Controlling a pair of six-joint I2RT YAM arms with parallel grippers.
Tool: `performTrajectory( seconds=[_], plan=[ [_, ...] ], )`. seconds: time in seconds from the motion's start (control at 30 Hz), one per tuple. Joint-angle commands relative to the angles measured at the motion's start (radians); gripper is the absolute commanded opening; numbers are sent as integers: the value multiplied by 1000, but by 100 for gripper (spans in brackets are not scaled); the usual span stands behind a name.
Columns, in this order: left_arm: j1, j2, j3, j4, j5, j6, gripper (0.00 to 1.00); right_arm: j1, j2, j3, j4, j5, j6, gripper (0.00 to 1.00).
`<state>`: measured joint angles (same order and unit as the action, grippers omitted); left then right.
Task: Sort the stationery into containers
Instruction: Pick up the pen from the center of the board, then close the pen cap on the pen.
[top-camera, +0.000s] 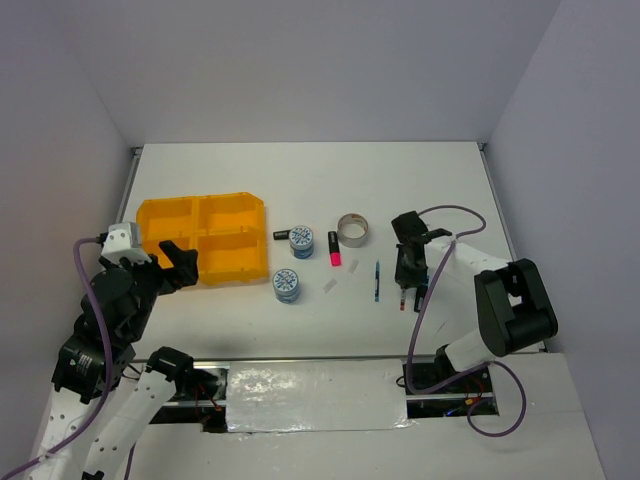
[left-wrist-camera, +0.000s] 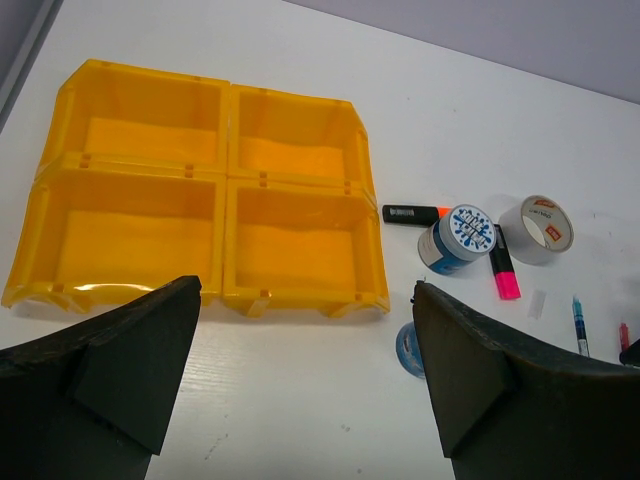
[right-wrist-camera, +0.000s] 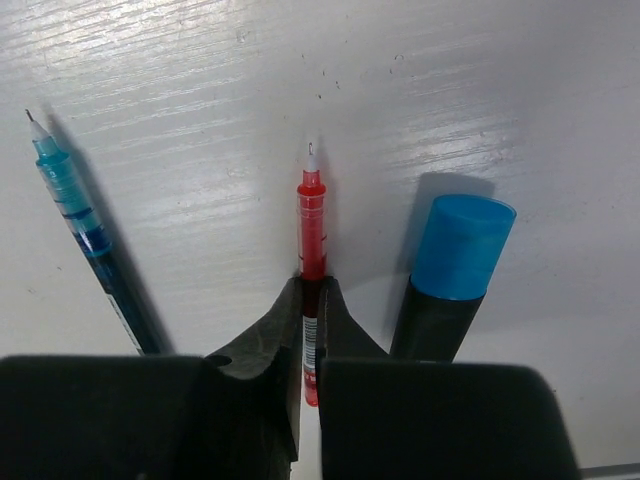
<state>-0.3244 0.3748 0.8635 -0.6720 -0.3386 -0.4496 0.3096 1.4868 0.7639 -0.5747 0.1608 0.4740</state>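
- Desk (top-camera: 420, 180): white surface; carries the tray and all the stationery.
- Tray (top-camera: 150, 205): yellow-orange, four rectangular compartments in a two-by-two block, on the left part of the desk. The stationery lies on the desk to its right, outside the compartments.
- Left jaws: spread wide, gripping nothing. They hover high above the desk; the left wrist view shows one dark finger (left-wrist-camera: 120, 370) at each lower corner, with the tray wall (left-wrist-camera: 228, 170) beyond.
- Right jaws: pinched narrow on the red pen (right-wrist-camera: 312, 215), gripping its rear half, tip pointing away. Cannot tell whether the pen is off the desk.
- Jars, blue-white patterned lids: one (top-camera: 300, 240) upright just right of the tray, the other (top-camera: 287, 285) nearer the arms, close to the tray's near right corner.
- Grey tape ring (top-camera: 352, 229): lies flat, right of the far jar, apart from it.
- Pink highlighter (top-camera: 334, 250): between the far jar and the ring, slightly nearer.
- Black marker (top-camera: 282, 235): between the tray and the far jar, touching or just beside the jar.
- Blue-capped dark marker (right-wrist-camera: 460, 250): just right of the red pen, roughly parallel.
- Blue pen (top-camera: 377, 281): left of the red pen, near but apart.
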Motion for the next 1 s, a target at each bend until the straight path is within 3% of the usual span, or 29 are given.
performTrajectory(
  seconds=[0.0, 0.17, 0.3, 0.43, 0.57, 0.6, 0.7, 0.73, 0.77, 0.83, 0.97],
  plan=[
    [-5, -1, 3, 48, 4, 2, 99, 19, 58, -23, 9, -64, 12, 2],
    [-5, 29, 9, 61, 45, 18, 99, 32, -26, -29, 16, -76, 8, 0],
    [-5, 64, 25, 98, 194, 43, 99, 45, -196, -20, 0, -60, 12, 0],
    [-7, 240, 77, 115, 346, 5, 99, 57, -414, 5, -40, -58, 9, 0],
    [-57, 406, 109, 147, 389, -40, 99, 68, -542, 44, -99, -53, 3, 0],
    [-79, 438, 115, 167, 363, -53, 99, 68, -587, 66, -129, -49, 2, 0],
    [-282, 534, 167, 186, 147, -95, 99, 71, -672, 118, -192, -29, -9, 0],
    [-408, 576, 195, 184, 94, -92, 99, 71, -689, 135, -209, -30, -14, 0],
    [-465, 673, 219, 183, 17, -87, 99, 71, -706, 147, -223, -32, -15, 0],
    [-566, 778, 296, 187, -5, -61, 99, 72, -753, 181, -260, -30, -11, 0],
    [-610, 1001, 333, 299, 50, -21, 99, 72, -829, 222, -289, -37, -6, 0]
  ],
)
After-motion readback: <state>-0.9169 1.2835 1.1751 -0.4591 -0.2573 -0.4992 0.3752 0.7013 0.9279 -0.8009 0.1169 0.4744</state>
